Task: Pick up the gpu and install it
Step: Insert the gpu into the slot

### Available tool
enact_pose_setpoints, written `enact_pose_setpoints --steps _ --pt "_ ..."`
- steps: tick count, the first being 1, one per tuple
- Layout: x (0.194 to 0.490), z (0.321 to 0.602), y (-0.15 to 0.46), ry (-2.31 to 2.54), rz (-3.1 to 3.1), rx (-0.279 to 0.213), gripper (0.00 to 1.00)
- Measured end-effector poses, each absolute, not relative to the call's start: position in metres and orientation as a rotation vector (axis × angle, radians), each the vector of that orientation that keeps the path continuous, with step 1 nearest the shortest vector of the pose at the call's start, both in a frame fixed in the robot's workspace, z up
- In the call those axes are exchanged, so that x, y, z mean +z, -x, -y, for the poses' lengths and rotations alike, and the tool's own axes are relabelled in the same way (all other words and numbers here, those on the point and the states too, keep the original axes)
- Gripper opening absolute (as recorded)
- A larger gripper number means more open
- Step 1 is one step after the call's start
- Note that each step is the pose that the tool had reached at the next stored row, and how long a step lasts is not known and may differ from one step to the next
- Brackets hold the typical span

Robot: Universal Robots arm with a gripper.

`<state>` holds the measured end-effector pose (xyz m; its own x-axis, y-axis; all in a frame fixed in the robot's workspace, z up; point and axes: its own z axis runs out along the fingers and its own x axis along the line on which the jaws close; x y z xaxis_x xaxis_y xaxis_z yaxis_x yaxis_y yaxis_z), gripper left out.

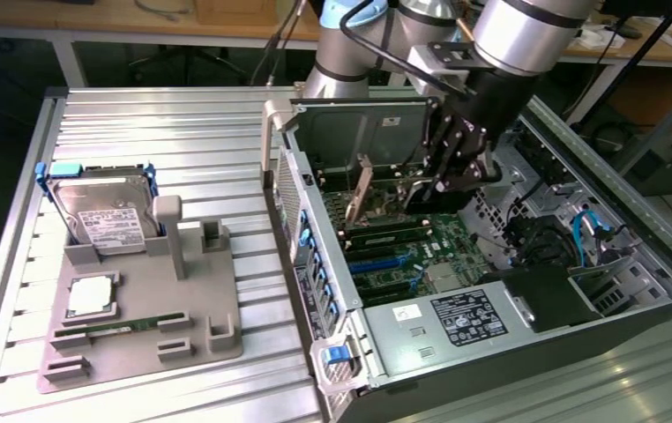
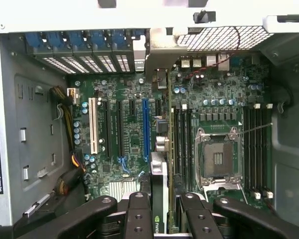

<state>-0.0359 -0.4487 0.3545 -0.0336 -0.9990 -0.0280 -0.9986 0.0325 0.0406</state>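
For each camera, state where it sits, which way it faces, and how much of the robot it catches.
Exterior view: off the arm, raised, looking down at the bench and open computer case; shows the arm and claw holding the gpu.
Wrist view: on the wrist, facing into the case at the motherboard; shows the claw gripping the gpu.
Shared: case, motherboard, claw, gpu.

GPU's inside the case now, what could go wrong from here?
1. The thin silver-grey card with a silver bracket hangs tilted above the green motherboard; it may miss the slot.
2. The black gripper sits close to the silver CPU socket; contact is possible.
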Motion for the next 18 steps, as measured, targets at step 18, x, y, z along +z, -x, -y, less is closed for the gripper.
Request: enact_pose_setpoints --steps 18 --pt "0.320 0.458 0.039 -2.177 2.250 -0.077 0.27"
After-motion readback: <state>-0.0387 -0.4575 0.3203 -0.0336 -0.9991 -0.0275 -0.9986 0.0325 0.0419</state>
